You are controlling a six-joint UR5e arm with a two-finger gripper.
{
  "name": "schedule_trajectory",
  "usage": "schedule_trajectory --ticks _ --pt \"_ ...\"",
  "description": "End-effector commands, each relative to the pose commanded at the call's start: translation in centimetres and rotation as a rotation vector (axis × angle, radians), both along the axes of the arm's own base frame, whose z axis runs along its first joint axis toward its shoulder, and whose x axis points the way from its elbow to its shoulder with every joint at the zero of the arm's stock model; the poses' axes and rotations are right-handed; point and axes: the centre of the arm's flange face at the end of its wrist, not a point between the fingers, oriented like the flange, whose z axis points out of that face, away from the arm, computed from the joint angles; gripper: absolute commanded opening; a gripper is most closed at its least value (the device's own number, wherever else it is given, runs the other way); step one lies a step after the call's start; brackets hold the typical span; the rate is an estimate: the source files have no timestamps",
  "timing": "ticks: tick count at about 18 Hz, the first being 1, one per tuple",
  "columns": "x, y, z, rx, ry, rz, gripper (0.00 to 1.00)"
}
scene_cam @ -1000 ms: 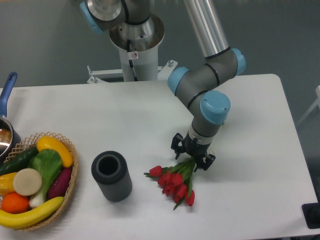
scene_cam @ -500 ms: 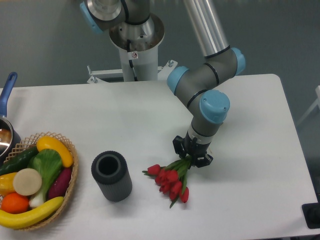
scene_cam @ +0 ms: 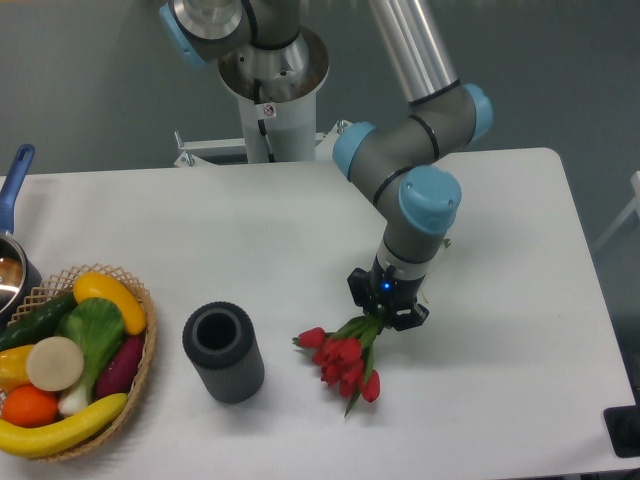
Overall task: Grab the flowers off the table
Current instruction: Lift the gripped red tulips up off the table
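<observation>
I have the gripper pinched on the stems of the flowers, and the change over the last second is plain: the jaws, spread wide around the stems a second ago, have drawn in, and the bunch has stayed in about the same place with the heads hanging below the fingers. I judge the grasp is made and the lift is just starting; whether the heads have cleared the table I cannot tell.

Near the flowers, to their left, stands a dark cylinder, apart from the blooms. Farther left sits the basket of fruit and vegetables, with a pot at the edge. Nothing stands above the bunch, so a straight rise looks unobstructed.
</observation>
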Motion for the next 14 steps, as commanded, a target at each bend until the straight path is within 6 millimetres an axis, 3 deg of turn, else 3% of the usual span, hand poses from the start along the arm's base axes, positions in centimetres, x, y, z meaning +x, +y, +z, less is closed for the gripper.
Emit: schedule_trajectory --ticks 2,3,5,11,14 --pt "0.4 -0.2 2.8 0.089 -0.006 0.002 0.24" --pt "0.2 -1.0 5.1 0.159 -0.013 0.029 0.24" --pt "0.2 -2.0 7.9 0.248 -0.018 0.042 0.24" --pt "1.2 -2.6 12.6 0.467 -0.113 0.061 0.24" --pt "0.7 -3.4 13.2 0.562 -0.176 0.064 0.24"
